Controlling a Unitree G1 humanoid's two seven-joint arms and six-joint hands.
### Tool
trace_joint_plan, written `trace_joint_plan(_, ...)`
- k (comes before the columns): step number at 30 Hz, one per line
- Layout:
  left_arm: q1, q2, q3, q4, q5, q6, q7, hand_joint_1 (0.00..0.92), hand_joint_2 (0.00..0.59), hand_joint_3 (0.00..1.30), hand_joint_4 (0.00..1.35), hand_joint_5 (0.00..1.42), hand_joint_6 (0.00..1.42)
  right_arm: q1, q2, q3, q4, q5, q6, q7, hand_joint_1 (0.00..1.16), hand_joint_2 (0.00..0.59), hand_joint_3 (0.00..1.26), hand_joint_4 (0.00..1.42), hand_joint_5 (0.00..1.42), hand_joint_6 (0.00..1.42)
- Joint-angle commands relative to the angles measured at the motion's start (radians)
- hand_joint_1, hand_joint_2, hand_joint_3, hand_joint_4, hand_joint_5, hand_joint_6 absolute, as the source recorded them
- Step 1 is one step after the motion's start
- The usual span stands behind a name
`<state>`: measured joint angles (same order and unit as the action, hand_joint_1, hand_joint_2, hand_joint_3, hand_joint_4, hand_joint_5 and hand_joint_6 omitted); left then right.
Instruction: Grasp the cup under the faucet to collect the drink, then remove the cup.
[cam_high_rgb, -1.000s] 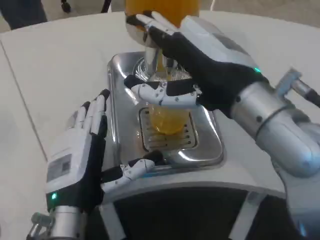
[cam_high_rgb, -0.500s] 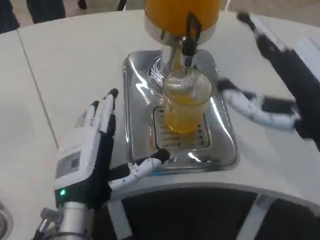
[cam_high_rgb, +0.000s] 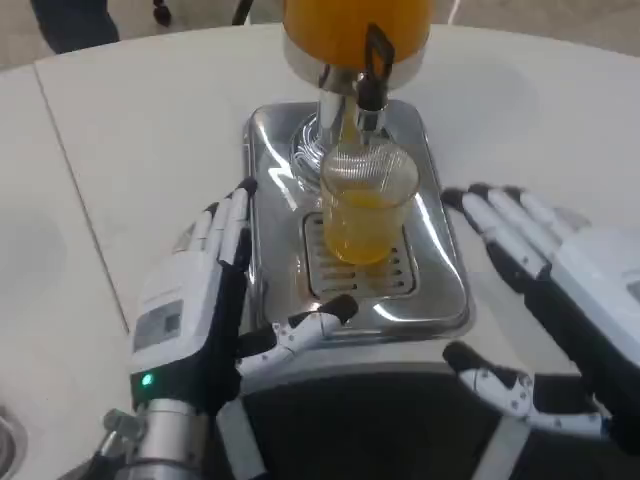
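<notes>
A clear plastic cup (cam_high_rgb: 363, 205), roughly half full of orange drink, stands upright on the slotted grate of the silver drip tray (cam_high_rgb: 440, 290), right below the faucet (cam_high_rgb: 371, 95) of the orange drink dispenser (cam_high_rgb: 355, 25). My left hand (cam_high_rgb: 200, 305) lies open to the left of the tray, fingers stretched toward the back, its thumb at the tray's front rim. To the right of the tray my right hand (cam_high_rgb: 555, 300) is open too, fingers spread and clear of the cup.
The white table (cam_high_rgb: 140, 140) spreads round the tray on both sides. Its curved front edge runs just below the tray, with a dark gap beneath it. The dispenser's silver base stands at the tray's back.
My right hand has come off the faucet lever, swung out to the right and come down somewhat, still high above the table beside the tray. The left hand edged a little toward the tray. The view shifted slightly.
</notes>
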<state>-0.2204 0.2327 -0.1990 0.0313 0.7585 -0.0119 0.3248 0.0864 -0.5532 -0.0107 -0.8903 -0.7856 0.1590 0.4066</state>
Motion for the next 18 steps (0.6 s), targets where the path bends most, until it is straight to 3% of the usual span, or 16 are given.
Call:
trace_joint_plan(1,-0.041,-0.011,-0.019,0.051,-0.002,-0.013,0.023,0.214,0.061,0.00,0.00,0.03,0.06,0.032,-0.013,-0.052,-0.029,0.024,-0.015,0.058,0.56,0.414,0.01,0.00,0.00,0.06)
trace_joint_plan(5,-0.094,-0.022,-0.026,0.118,-0.027,-0.039,0.038,0.363,0.069,0.00,0.00,0.03,0.06,0.078,-0.032,-0.094,-0.026,0.050,-0.054,0.090,0.70,0.414,0.01,0.00,0.00,0.06)
trace_joint_plan(18,-0.220,-0.085,-0.035,0.304,-0.075,-0.082,0.118,0.404,0.062,0.00,0.00,0.03,0.07,0.110,-0.007,-0.116,-0.058,0.095,-0.064,0.140,0.70,0.406,0.01,0.00,0.00,0.08)
